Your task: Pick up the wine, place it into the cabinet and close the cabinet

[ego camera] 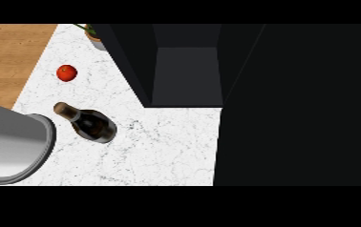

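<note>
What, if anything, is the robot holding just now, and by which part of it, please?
Nothing in view is held: neither hand shows, and the dark glass wine bottle sits untouched on the white marble counter.

Home kitchen, seen from above the counter.

White marble-pattern counter (162,149) with a dark cabinet (187,73) standing open along its far edge and right side. A rounded grey metal basin (21,145), probably a sink, is cut off at the left edge. Kitchen goods on the top: a wine bottle (88,122) near the basin and a small red fruit (66,72), tomato-like, near the left edge. A potted plant (95,37) shows partly at the far edge, with wood floor (17,54) past the far-left corner.
</note>
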Tool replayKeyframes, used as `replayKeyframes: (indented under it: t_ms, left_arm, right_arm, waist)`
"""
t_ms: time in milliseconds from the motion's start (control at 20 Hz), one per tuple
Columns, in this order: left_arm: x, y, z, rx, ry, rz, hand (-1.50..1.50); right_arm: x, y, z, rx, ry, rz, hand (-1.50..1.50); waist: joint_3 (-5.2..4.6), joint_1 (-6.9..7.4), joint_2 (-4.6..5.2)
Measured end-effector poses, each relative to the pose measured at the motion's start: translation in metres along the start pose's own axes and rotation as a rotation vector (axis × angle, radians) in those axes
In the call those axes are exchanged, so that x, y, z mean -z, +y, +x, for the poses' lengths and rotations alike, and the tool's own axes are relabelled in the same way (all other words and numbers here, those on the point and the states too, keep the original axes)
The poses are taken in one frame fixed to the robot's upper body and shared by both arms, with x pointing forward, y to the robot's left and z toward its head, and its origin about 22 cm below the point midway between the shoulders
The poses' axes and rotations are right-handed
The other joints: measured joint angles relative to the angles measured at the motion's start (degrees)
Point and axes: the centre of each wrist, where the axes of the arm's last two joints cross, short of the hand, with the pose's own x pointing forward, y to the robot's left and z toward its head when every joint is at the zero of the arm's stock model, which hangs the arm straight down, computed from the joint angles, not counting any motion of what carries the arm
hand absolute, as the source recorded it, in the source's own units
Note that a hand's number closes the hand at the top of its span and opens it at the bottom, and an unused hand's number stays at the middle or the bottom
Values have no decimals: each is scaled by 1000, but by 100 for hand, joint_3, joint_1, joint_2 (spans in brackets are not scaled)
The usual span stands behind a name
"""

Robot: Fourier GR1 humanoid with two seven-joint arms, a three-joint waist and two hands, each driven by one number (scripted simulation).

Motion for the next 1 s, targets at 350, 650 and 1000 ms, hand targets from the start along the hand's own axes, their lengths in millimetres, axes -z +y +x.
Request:
replayKeyframes:
  t_ms: [350, 650, 1000]
  left_arm:
    - [7, 30, -1, 18, 18, 52, -150]
    - [11, 50, -23, 4, 78, 61, -150]
    - [16, 78, -53, -5, 151, 60, -150]
  right_arm:
    - [1, -2, 2, -12, -10, -13, -150]
    - [2, -1, 6, -11, 0, -9, -150]
    - [1, 1, 5, -9, -11, -6, -150]
  waist:
    - [0, -11, 5]
    - [-1, -22, 5]
    - [-1, -35, 8]
